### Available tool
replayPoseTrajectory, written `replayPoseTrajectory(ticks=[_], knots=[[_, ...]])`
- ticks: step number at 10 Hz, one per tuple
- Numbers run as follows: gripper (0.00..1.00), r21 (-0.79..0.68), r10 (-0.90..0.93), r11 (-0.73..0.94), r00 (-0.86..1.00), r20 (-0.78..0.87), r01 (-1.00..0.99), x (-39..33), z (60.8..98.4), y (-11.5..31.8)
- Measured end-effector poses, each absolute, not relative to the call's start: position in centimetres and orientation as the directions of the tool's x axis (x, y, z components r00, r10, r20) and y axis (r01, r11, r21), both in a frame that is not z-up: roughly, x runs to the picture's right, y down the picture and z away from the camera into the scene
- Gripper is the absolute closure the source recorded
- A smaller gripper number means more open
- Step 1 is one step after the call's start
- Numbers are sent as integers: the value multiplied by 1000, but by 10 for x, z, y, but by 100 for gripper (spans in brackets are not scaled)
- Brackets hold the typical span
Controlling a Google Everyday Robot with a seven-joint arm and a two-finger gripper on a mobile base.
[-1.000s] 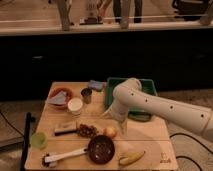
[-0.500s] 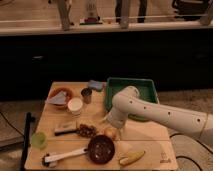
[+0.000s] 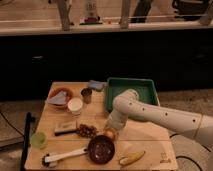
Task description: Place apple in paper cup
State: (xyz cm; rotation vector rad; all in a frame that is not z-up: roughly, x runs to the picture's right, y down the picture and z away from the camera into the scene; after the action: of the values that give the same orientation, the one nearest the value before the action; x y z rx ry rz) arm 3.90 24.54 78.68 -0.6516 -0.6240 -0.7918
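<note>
Low on the table [image 3: 150, 144] with the gripper [image 3: 111, 127], right at the apple [image 3: 109, 134], well to the right of the paper cup [image 3: 75, 106] and nearer the camera. About half open, but impossible to tell whether clamped on the fruit: contact hidden by blur and the wrist of the white arm. Looks like the grasp step, with the lift and carry to the paper cup not yet done. As for the paper cup: upright, mouth up, seemingly nothing inside, hence ready for a drop from above. Crowded close around, though: small grey metal cup [image 3: 86, 95] just right of it and a little farther back, orange bowl with a pale napkin [image 3: 59, 96] just left, blue sponge [image 3: 95, 85] behind and to the right. Between paper cup and apple, a black-handled brush [image 3: 65, 128] and a brown cluster [image 3: 86, 131] too unclear to name. Calls for a raised path over these rather than a slide. Far right of the paper cup, green tray [image 3: 142, 90] at the back edge. Toward the camera from the paper cup, dark bowl [image 3: 101, 149], white-handled tool [image 3: 62, 156], banana [image 3: 132, 157] and translucent green cup [image 3: 37, 140] along the front edge. Leaves open wood mostly right of the apple, under the arm. Risks a knocked metal cup on a wide approach.
</note>
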Motion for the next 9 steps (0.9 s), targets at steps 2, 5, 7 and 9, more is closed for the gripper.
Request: replayPoseTrajectory(ticks=[2,5,7,9], knots=[[81,-283,-436,535,547,714,796,42,789,243],[100,-274,-458,524,538,708,806,48,785,233],[100,-262,-479,522,533,697,812,53,777,220],[100,-251,-497,519,527,689,817,58,767,207]])
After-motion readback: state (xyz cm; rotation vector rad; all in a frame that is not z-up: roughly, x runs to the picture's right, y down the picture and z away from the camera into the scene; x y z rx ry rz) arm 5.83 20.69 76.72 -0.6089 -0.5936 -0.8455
